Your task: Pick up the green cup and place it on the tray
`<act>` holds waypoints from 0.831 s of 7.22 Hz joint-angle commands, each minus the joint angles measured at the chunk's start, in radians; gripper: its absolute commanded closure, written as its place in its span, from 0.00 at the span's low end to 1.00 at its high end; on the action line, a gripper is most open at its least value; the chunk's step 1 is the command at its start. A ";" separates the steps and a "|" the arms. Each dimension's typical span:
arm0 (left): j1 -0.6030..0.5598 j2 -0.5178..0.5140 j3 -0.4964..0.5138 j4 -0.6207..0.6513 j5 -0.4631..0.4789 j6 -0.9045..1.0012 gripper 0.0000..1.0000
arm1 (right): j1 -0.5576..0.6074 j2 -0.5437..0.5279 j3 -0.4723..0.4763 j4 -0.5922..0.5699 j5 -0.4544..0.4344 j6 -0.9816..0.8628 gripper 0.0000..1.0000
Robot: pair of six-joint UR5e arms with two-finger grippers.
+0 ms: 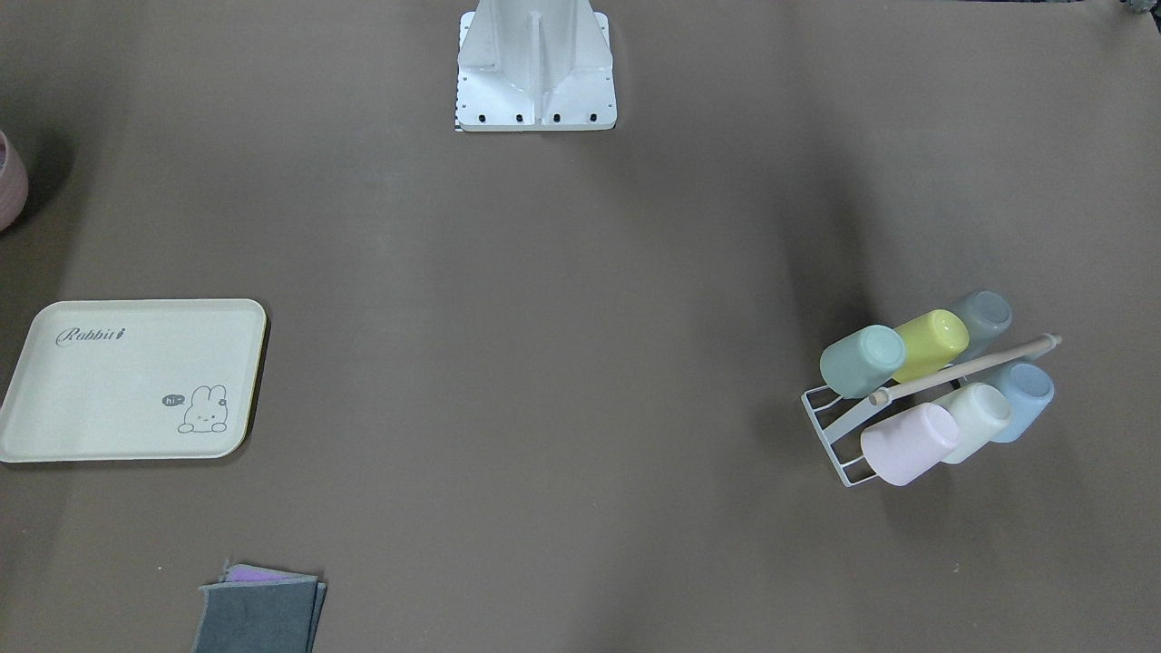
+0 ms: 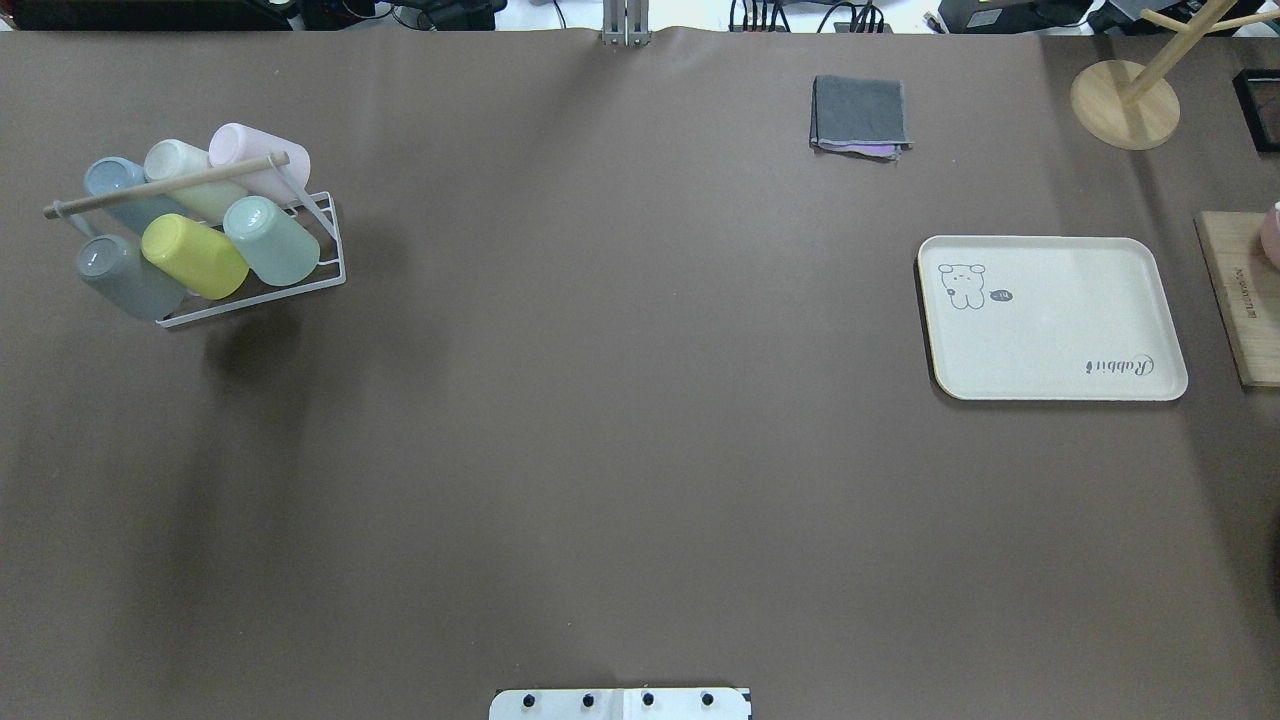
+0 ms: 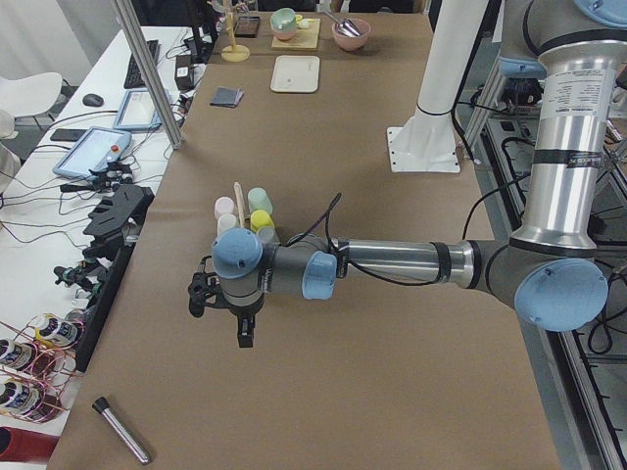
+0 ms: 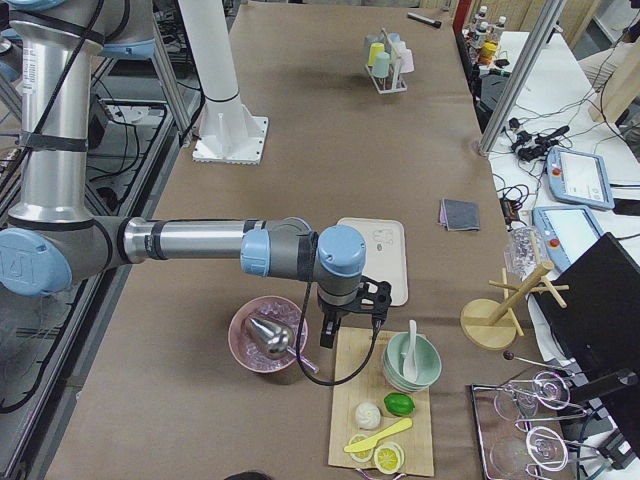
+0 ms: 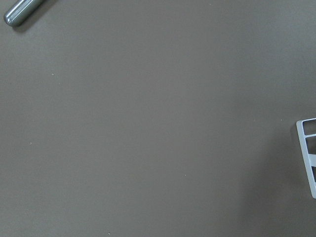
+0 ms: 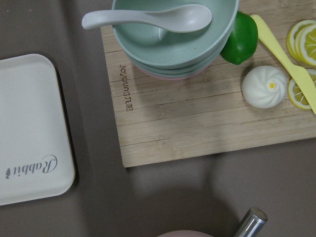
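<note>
While left fingers and right fingers hover, their gap is unreadable.

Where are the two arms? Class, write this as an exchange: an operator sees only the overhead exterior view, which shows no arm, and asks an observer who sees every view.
Observer: The left arm's fingers hang above bare table, short of the cup rack; its wrist camera catches only the rack's corner.
Operator: And the right?
Observer: The right arm's fingers hang near the gap between the tray and the wooden board.
Operator: What lies on that board?
Observer: Stacked bowls with a white spoon, a lime, a bun, lemon slices.
</note>
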 commanded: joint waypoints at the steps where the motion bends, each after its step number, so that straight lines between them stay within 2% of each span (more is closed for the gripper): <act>1: 0.000 0.000 -0.001 0.000 0.000 0.000 0.01 | -0.008 0.001 0.000 -0.006 0.006 0.005 0.00; 3: 0.000 0.000 -0.001 0.000 0.001 0.000 0.01 | -0.052 0.010 0.011 -0.011 0.009 0.030 0.00; 6: 0.000 0.000 0.001 0.000 0.001 0.000 0.01 | -0.147 0.083 0.002 -0.008 0.011 0.097 0.00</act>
